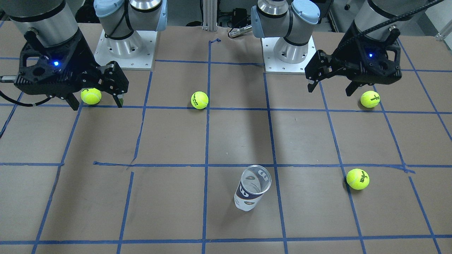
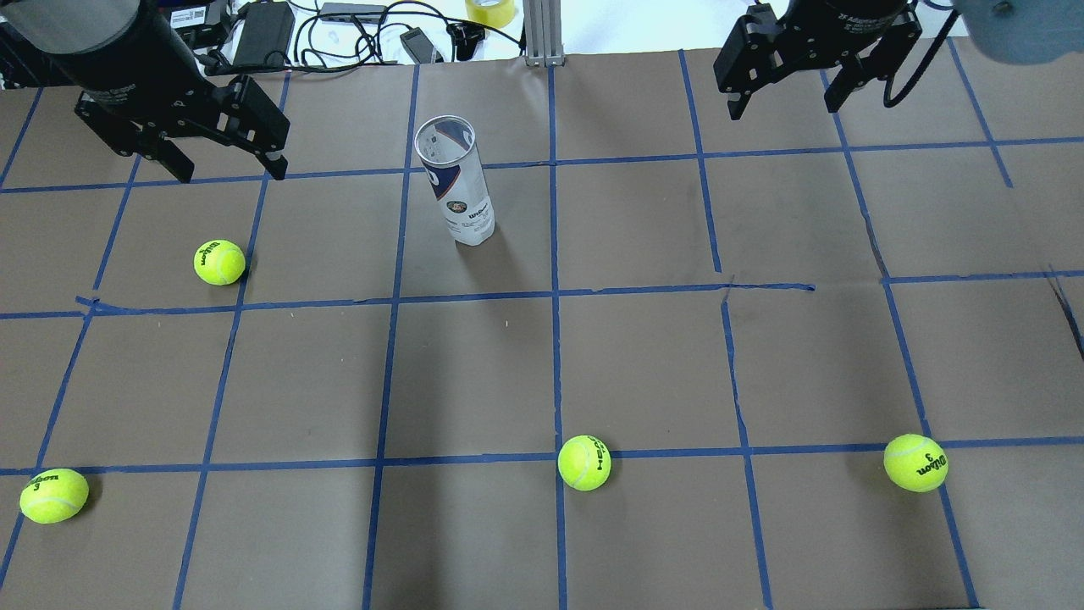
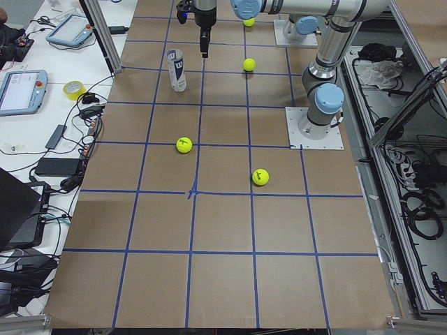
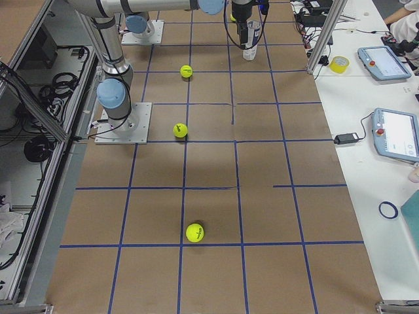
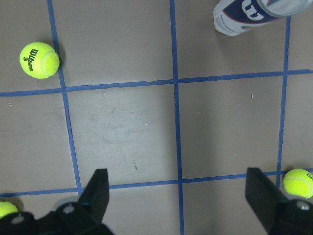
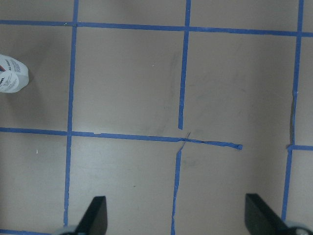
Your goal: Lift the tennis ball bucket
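- The tennis ball bucket stands upright on the counter, open mouth up, nothing visible inside. Its base sits in the grid square just left of the middle tape line, on the operators' side.
- The left pincer hangs above the counter off to the bucket's side, well apart from it. Its jaws are spread wide and grip nothing.
- The right pincer hovers farther off, across the middle line — also spread wide and holding nothing.
- Four yellow-green tennis balls lie loose. One is near the left pincer and the other three sit along the robot's side.
- The counter is brown paper gridded with blue tape — a yellow tape roll lies past its far edge.
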Available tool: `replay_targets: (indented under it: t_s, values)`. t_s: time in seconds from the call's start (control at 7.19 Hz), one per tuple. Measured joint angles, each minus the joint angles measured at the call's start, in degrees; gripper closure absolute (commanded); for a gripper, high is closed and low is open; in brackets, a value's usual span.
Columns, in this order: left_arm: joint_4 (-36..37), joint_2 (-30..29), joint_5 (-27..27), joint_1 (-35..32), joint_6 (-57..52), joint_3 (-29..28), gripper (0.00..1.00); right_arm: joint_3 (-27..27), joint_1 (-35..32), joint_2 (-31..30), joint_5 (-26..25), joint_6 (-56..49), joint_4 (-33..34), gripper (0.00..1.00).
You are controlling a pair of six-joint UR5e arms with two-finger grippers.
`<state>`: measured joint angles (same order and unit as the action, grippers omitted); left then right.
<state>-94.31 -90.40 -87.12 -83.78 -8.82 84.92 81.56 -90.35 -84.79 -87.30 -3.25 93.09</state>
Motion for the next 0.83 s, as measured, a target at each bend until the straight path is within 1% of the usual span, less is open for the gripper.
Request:
replay_targets:
  t_s: [0.83]
  values:
    - [0.89, 0.31, -0.51, -0.18, 0.85, 2.32, 0.00, 0.32, 0.00, -0.03, 0.04, -0.03, -0.01, 0.00]
